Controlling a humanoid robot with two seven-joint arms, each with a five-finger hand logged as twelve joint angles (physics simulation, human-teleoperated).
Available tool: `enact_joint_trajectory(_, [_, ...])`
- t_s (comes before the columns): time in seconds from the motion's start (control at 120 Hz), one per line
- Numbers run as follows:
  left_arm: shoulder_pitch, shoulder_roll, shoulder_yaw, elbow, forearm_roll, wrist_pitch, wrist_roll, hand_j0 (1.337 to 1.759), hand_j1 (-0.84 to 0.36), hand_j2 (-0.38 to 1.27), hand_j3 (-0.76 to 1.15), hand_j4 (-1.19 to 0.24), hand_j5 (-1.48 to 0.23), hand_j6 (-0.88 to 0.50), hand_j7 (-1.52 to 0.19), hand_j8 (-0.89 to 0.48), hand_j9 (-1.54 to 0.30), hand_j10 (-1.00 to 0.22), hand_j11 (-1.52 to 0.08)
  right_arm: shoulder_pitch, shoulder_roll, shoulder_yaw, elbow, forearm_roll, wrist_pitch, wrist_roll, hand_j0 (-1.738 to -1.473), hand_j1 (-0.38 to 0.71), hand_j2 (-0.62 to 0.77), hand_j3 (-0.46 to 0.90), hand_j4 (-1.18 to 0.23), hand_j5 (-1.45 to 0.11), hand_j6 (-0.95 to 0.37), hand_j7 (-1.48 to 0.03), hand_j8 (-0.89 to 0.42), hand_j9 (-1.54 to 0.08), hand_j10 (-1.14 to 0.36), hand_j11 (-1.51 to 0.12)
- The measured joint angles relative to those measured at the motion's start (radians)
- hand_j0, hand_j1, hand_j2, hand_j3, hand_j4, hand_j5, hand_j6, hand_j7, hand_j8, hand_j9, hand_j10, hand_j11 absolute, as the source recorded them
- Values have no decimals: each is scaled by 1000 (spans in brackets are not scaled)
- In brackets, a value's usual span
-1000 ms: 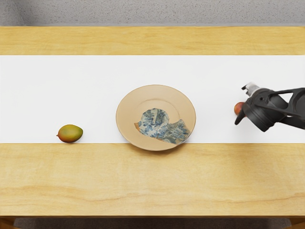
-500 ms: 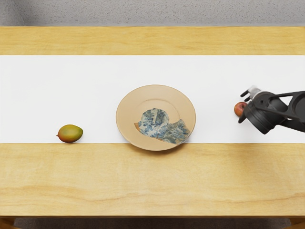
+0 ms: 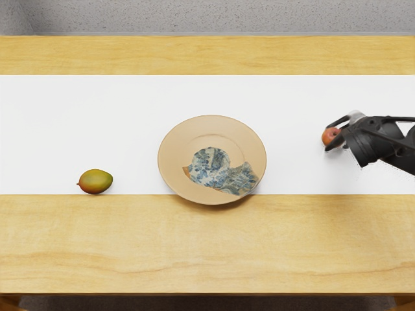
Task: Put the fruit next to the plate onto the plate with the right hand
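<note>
Item: small round red-orange fruit (image 3: 331,136), right of the frame on the white runner (image 3: 130,116), well apart from the round tan plate with blue-patterned centre (image 3: 178,139). It is grasped by the black right hand (image 3: 371,139), its thin fingers (image 3: 338,122) curled above and below it. Change noted: fruit and hand are placed higher in the frame than half a second ago, so a lift is judged begun; carriage leftward to the plate remains. A green-red mango (image 3: 95,181) is left untouched at lower left.
</note>
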Motion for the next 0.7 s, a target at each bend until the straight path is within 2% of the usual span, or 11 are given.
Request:
enact_joint_trajectory(0.108, [0, 0, 0, 0, 0, 0, 0, 1658, 349, 0, 0, -1, 0, -1, 0, -1, 0, -1, 0, -52, -39, 152, -48, 3, 95, 2, -1650, 331, 206, 0, -529, -1099, -285, -1104, -273, -1205, -608, -1239])
enact_joint_trajectory(0.242, [0, 0, 0, 0, 0, 0, 0, 1658, 349, 1, 0, -1, 0, -1, 0, -1, 0, -1, 0, -200, -84, 537, -176, 14, 505, 3, -1650, 322, 200, 0, -515, -1137, -280, -1119, -288, -1194, -721, -1216])
enact_joint_trajectory(0.325, [0, 0, 0, 0, 0, 0, 0, 1658, 349, 1, 0, -1, 0, -1, 0, -1, 0, 0, 0, -252, -93, 685, -266, 79, 771, 3, -1650, 320, 186, 1, -521, -1150, -277, -1124, -289, -1191, -762, -1209])
enact_joint_trajectory(0.392, [0, 0, 0, 0, 0, 0, 0, 1658, 349, 1, 0, -1, 0, -1, 0, -1, 0, 0, 0, -271, -87, 742, -303, 126, 952, 3, -1650, 311, 186, 1, -523, -1160, -281, -1127, -297, -1192, -784, -1208])
enact_joint_trajectory(0.467, [0, 0, 0, 0, 0, 0, 0, 1658, 349, 1, 0, -1, 0, -1, 0, -1, 0, 0, 0, -278, -40, 775, -323, 152, 1059, 3, -1649, 302, 181, 0, -532, -1161, -296, -1129, -307, -1184, -807, -1196])
enact_joint_trajectory(0.7, [0, 0, 0, 0, 0, 0, 0, 1658, 349, 1, 0, -1, 0, -1, 0, -1, 0, 0, 0, -240, 181, 800, -341, 175, 1148, 3, -1649, 297, 166, 0, -520, -1178, -290, -1133, -309, -1179, -839, -1188])
